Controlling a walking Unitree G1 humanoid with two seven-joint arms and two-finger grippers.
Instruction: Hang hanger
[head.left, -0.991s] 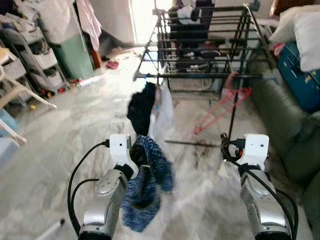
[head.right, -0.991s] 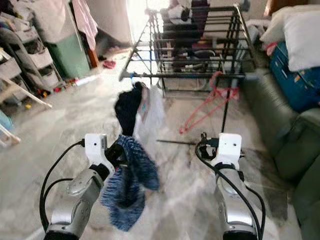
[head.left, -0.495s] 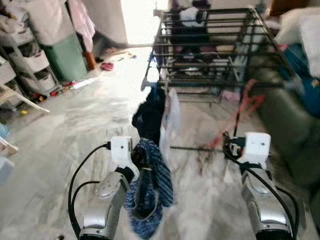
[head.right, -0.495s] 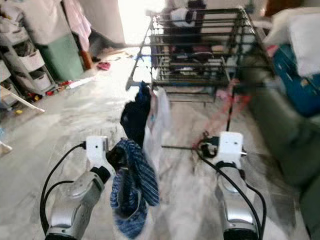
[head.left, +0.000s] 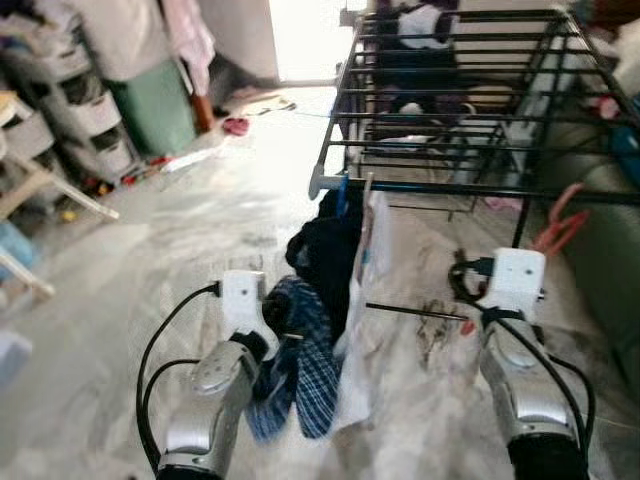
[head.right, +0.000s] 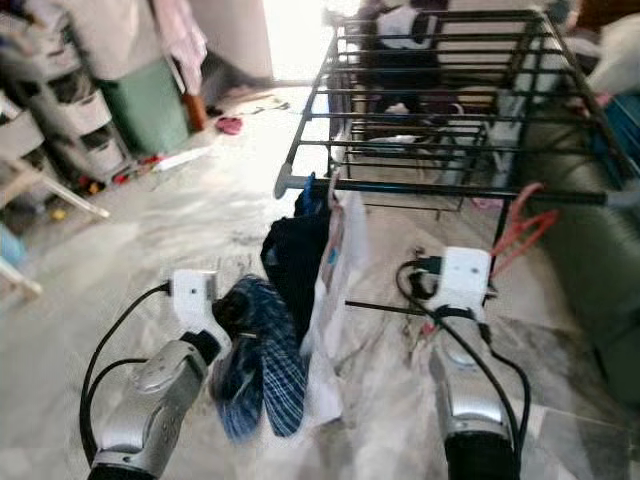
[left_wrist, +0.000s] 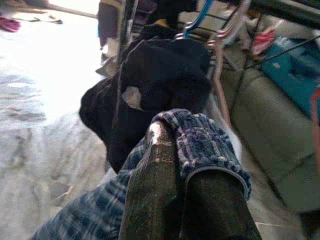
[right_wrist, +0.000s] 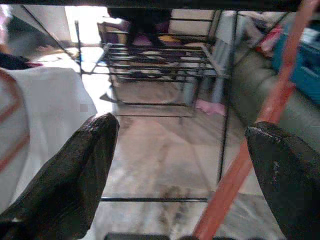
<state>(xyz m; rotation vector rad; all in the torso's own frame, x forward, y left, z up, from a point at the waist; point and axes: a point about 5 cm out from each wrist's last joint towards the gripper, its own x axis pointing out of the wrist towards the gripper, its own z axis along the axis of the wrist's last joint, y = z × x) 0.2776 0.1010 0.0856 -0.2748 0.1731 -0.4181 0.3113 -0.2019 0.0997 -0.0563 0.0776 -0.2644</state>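
My left gripper (left_wrist: 180, 150) is shut on a blue plaid garment (head.left: 300, 370), which hangs from it low in front of me. Just beyond it, a dark garment (head.left: 325, 255) and a white one (head.left: 365, 290) hang on hangers from the near rail of a black drying rack (head.left: 450, 188), at its left end. The plaid cloth touches the dark garment. My right gripper (right_wrist: 182, 150) is open, level with the rack's lower bars. A red hanger (right_wrist: 272, 85) runs slantwise close to one of its fingers (right_wrist: 285, 170). That hanger (head.left: 560, 215) hangs from the rail's right part.
A green sofa (head.left: 600, 270) lies along the right of the rack. Plastic drawer shelves (head.left: 80, 110) and a green bin (head.left: 155, 105) stand at the left wall, with clutter on the floor. Open marble floor (head.left: 150, 250) lies to my left.
The whole view has closed in on the rack, so its near rail stands much nearer. The plaid garment stays in my left gripper and now hangs against the dark garment.
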